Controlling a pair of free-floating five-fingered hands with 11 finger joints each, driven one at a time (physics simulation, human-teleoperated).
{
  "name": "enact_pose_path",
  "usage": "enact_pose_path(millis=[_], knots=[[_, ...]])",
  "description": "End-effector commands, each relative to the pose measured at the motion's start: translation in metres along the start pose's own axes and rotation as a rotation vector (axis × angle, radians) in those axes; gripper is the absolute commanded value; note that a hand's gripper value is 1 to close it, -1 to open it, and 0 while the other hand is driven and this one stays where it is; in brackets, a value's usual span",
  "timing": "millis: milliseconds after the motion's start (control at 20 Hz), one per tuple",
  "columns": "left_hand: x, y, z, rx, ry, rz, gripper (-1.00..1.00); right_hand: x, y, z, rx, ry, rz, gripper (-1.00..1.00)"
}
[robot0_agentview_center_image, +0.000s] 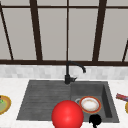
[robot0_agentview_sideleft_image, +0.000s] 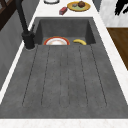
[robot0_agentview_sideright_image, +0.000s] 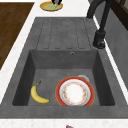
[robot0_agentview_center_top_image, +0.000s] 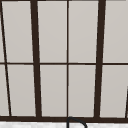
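- Closest to the front camera, a red ball hides the middle of the sink's near edge
- Far left on the counter sits a yellow dish with greenish food on it
- Black faucet stands behind the sink, between the ribbed drainboard and the basin
- Banana lies on the basin floor toward its front wall, just beside the plate but apart from it
- Orange-rimmed plate lies flat on the basin floor, right of the ball, partly covering the drain
- It looks stiff, glazed and breakable, probably slick and moderately heavy; lying flat, it offers only its raised rim, so a pinch there, on the side away from the basin wall, seems best
- One black hand hovers before the sink's front edge, nearest the plate; I cannot tell whether it is spread or closed, nor which hand it is
- Red packet lies on the right counter
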Motion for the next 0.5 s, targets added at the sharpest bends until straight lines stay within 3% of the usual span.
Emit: enact_pose_path(millis=[0,100,150,200,250,300,350,450], knots=[[0.001,-0.026,0.024,0.044,0.005,-0.019,1.00,0.000,0.000,0.000,0.000,0.000,0.000,0.00],[0.004,-0.035,0.023,0.105,-0.033,-0.052,1.00,0.000,0.000,0.000,0.000,0.000,0.000,0.00],[0.018,-0.041,0.019,0.107,-0.028,-0.081,1.00,0.000,0.000,0.000,0.000,0.000,0.000,0.00],[0.024,-0.036,0.014,0.104,-0.033,-0.109,-1.00,0.000,0.000,0.000,0.000,0.000,0.000,0.00],[0.040,-0.024,0.007,0.161,0.010,-0.148,-1.00,0.000,0.000,0.000,0.000,0.000,0.000,0.00],[0.046,-0.013,-0.002,0.159,0.016,-0.181,-1.00,0.000,0.000,0.000,0.000,0.000,0.000,0.00],[0.055,0.001,-0.006,0.129,0.019,-0.200,-1.00,0.000,0.000,0.000,0.000,0.000,0.000,0.00],[0.066,0.014,-0.015,0.114,0.027,-0.223,-1.00,0.000,0.000,0.000,0.000,0.000,0.000,0.00]])
